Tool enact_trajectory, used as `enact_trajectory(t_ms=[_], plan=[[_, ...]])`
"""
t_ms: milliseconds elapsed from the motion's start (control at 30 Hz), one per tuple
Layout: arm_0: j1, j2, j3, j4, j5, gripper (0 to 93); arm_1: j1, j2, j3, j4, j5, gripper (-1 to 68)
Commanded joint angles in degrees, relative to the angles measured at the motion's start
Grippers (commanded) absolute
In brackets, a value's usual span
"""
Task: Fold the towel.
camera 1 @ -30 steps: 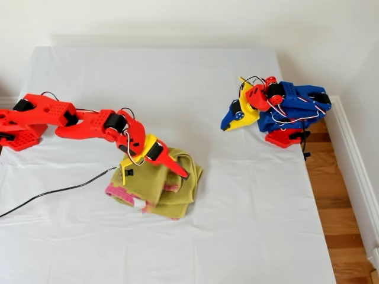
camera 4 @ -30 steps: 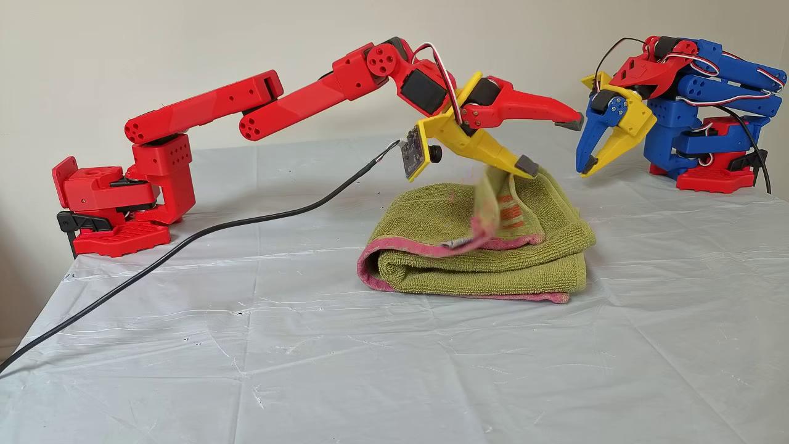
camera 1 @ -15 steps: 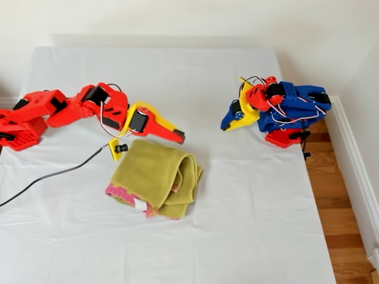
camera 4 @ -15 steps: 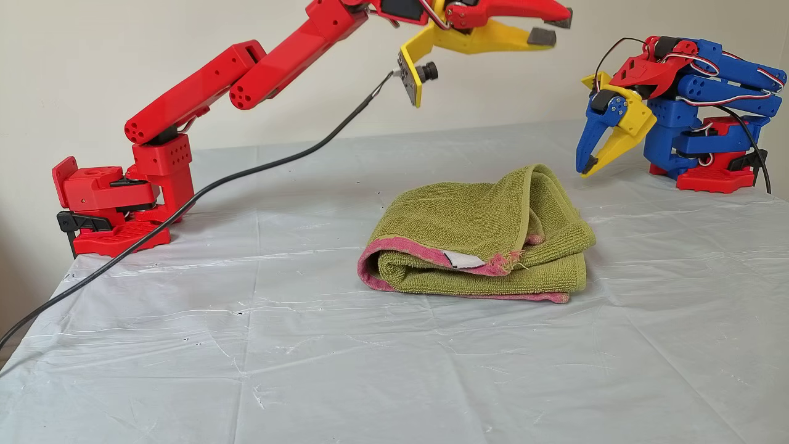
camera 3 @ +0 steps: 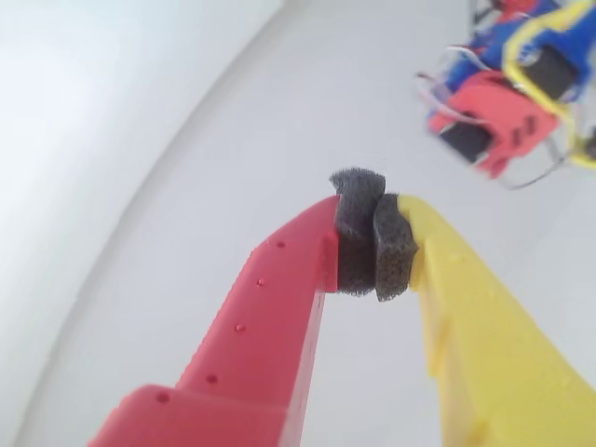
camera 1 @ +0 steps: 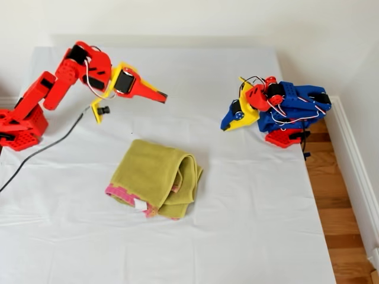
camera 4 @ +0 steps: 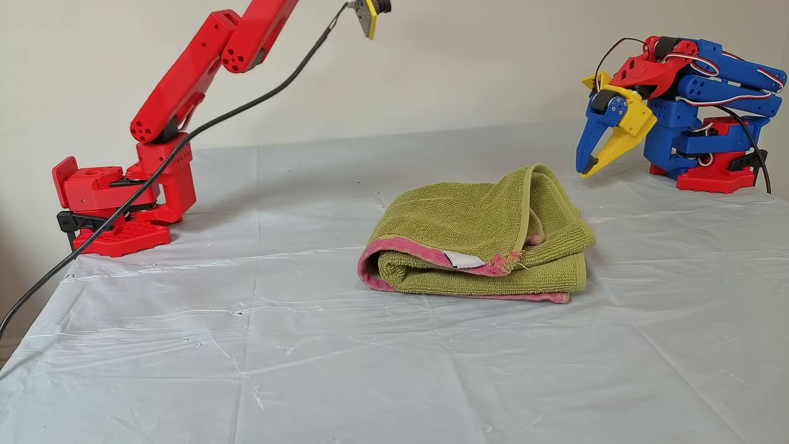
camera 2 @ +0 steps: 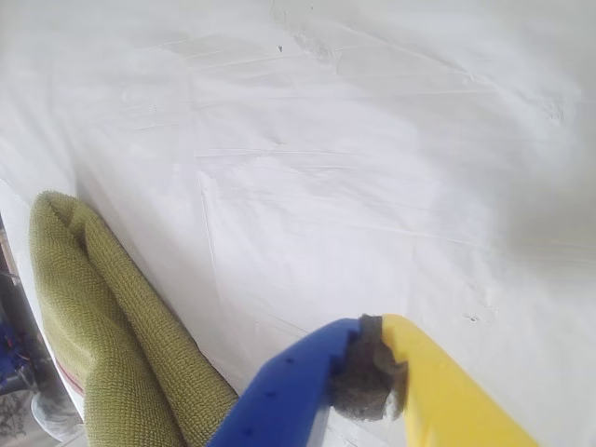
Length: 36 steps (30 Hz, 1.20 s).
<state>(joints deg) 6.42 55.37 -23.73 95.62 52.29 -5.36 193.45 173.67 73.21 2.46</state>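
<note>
Exterior view: towel (camera 1: 155,185) lies folded in a thick bundle on the white sheet (camera 1: 249,225), olive-green terry, pink border along its near edge w/ a small white tag (camera 1: 140,205); layers curl over on the side toward the blue arm. My second gripper (camera 1: 162,98), red/yellow, is up in the air past the towel's far side, well apart from it, tips together, nothing in them. My first gripper (camera 1: 225,126), blue/yellow, sits folded on its base, well apart from the towel on the exterior view's right.

First wrist view: blue and yellow fingers meet on the grey pad (camera 2: 368,377), clenched on nothing. A rolled green edge of the towel (camera 2: 112,326) shows beyond, near but apart from the tips; rest is sheet.

Second wrist view: red and yellow fingers w/ dark foam pads (camera 3: 371,244) pressed together, empty. Blue arm blurred in the background; no towel in sight.

Other view: towel (camera 4: 481,240) mid-sheet, several layers stacked, pink hem running along the front fold, white tag (camera 4: 463,260) poking out, frayed pink threads beside it. First gripper (camera 4: 585,168) hangs tip-down near the towel's far corner, not touching. Red arm's (camera 4: 185,86) gripper is out of frame above.
</note>
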Motion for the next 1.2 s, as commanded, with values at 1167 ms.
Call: enact_trajectory(t_ms=[1167], plan=[[-8.4,125.5,181.1,-52.1,-5.2,1.4,0.4,4.7,0.2,0.2,-0.4,0.1]])
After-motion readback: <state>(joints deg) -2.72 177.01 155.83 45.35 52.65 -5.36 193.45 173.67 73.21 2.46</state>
